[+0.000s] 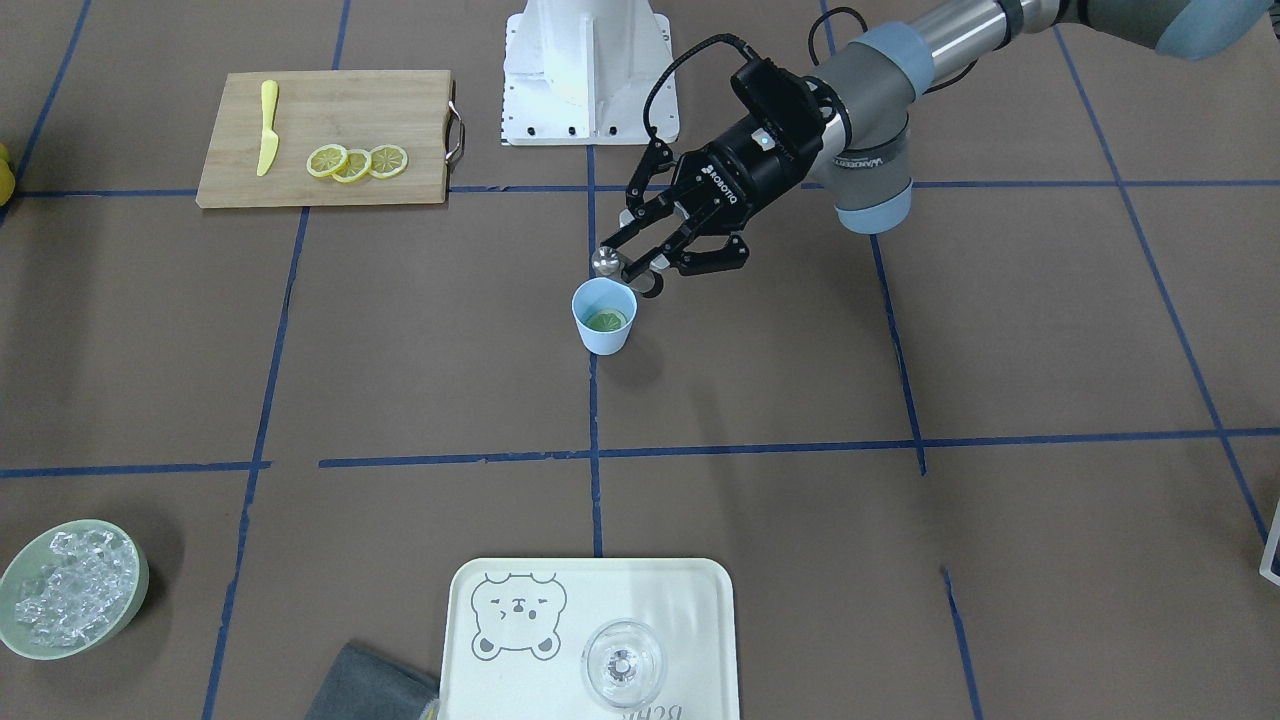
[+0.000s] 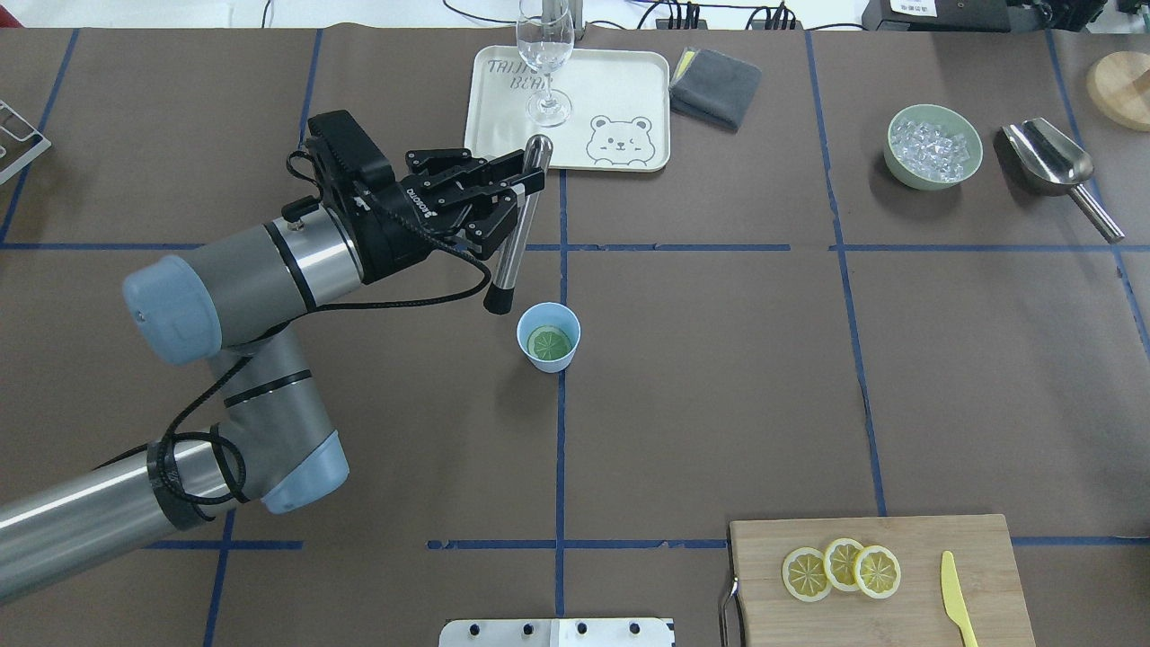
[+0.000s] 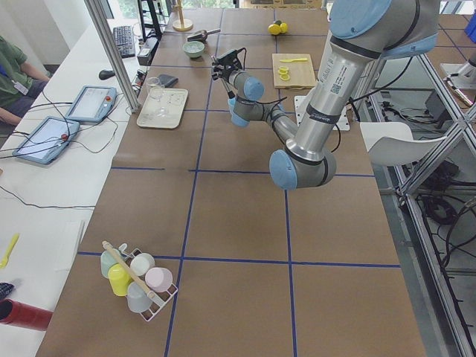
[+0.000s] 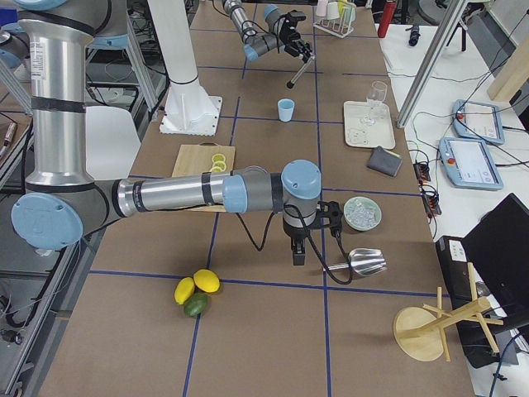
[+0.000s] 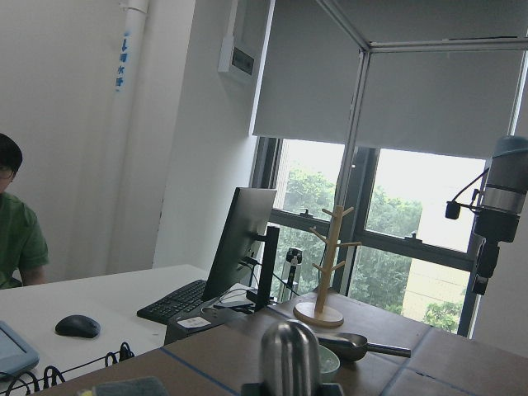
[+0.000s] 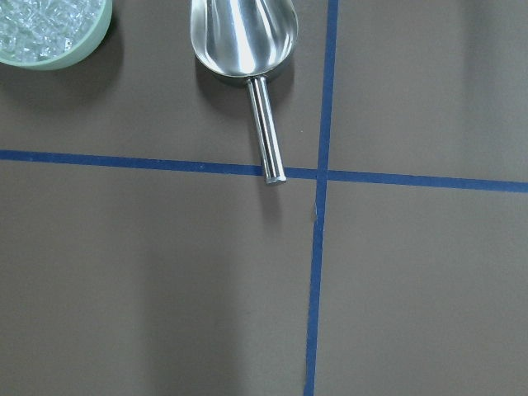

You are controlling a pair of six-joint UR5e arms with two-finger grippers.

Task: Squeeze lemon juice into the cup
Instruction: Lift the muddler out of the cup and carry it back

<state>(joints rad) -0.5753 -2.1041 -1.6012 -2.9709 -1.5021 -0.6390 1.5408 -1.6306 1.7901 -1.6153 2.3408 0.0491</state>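
L tool (image 2: pixel 524 198) clamped narrow on steel rod (image 2: pixel 510 252), dark tip near cup (image 2: pixel 550 367). Lemon (image 2: pixel 550 342) sits in cup. R tool (image 4: pixel 296 252): empty, can't tell if open or closed.

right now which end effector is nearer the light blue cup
Left. Left end effector, gripping a silver rod, hovers near the cup; right end effector is far away, by the steel scoop.

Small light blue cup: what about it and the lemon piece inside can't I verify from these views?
- Round lemon piece: only its top face shows, in the overhead view; the wall of the small light blue cup hides any juice.
- Black tip of the steel rod: height over the rim unclear; the left gripper largely covers it front-on.
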